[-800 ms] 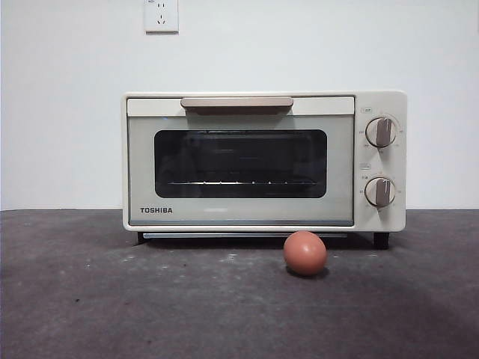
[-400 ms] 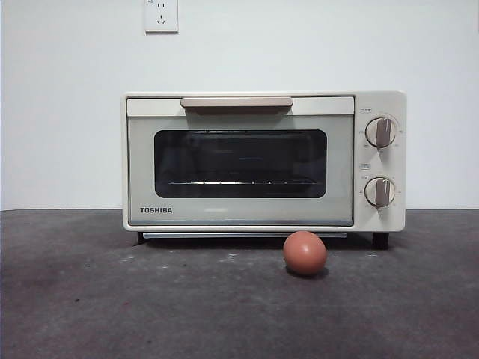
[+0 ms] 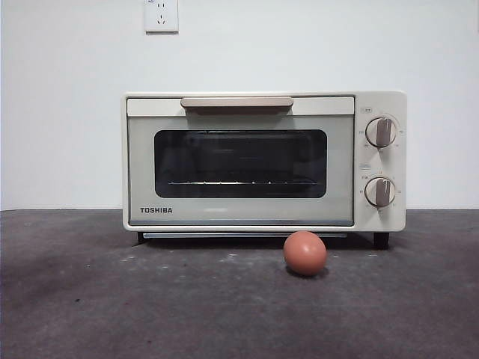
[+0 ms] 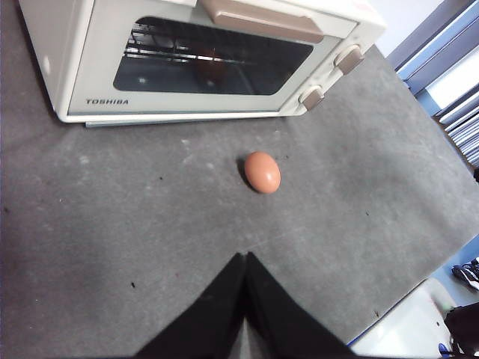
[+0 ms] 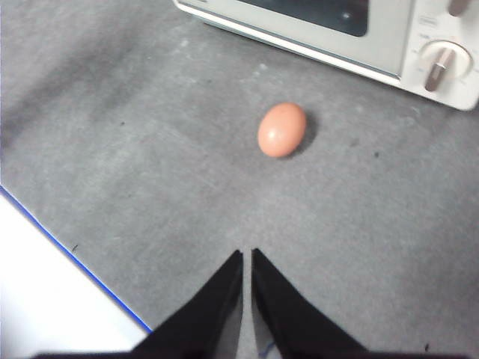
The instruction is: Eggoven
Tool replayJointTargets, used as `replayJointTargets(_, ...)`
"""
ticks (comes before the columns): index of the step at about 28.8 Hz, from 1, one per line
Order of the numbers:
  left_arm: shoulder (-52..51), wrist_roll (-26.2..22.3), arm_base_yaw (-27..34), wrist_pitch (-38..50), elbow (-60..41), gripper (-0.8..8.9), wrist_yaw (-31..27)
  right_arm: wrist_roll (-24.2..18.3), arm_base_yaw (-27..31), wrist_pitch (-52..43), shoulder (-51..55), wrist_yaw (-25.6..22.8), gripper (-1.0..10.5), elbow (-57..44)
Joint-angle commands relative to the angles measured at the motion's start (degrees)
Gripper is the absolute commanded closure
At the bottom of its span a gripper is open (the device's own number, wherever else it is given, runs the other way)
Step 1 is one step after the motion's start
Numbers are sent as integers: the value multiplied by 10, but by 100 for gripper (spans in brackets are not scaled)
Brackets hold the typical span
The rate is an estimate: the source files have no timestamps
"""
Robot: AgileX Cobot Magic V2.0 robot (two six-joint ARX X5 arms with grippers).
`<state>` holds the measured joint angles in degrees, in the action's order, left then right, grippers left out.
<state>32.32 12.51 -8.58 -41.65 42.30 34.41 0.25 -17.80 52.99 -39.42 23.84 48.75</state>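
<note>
A small reddish-brown egg (image 3: 304, 253) lies on the dark grey mat just in front of the cream TOSHIBA toaster oven (image 3: 263, 161), below its right half. The oven door is closed, its beige handle (image 3: 236, 102) along the top and two knobs (image 3: 381, 132) on the right. In the left wrist view the egg (image 4: 262, 172) lies well ahead of my left gripper (image 4: 245, 258), whose jaws are shut with nothing in them. My right gripper (image 5: 246, 255) also hovers high over the mat, shut and empty, with the egg (image 5: 282, 129) ahead of it.
A wall socket (image 3: 161, 15) sits on the white wall behind the oven. The mat's blue-lined edge (image 5: 75, 258) runs near my right gripper, white table beyond it. Window frames (image 4: 449, 52) and the mat's far edge show in the left wrist view.
</note>
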Motion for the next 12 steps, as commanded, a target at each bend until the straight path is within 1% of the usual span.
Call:
replayJointTargets(1,3,-12,-2,6,12,806,1,2,-5,-17,-2,-1,801,9)
replayJointTargets(3,3,-12,-2,6,12,806,1,23,-5,-30,-2,-8,657,9)
replayJointTargets(4,3,-12,-2,6,12,806,1,37,-5,-37,-3,-13,610,9)
replayJointTargets(5,3,-12,-2,6,12,806,1,46,-5,-42,-5,-14,595,9)
replayJointTargets(9,3,-12,-2,6,12,806,1,67,-5,-49,-25,-14,595,9)
replayJointTargets(12,3,-12,-2,6,12,806,1,76,-10,-62,-53,-14,595,9)
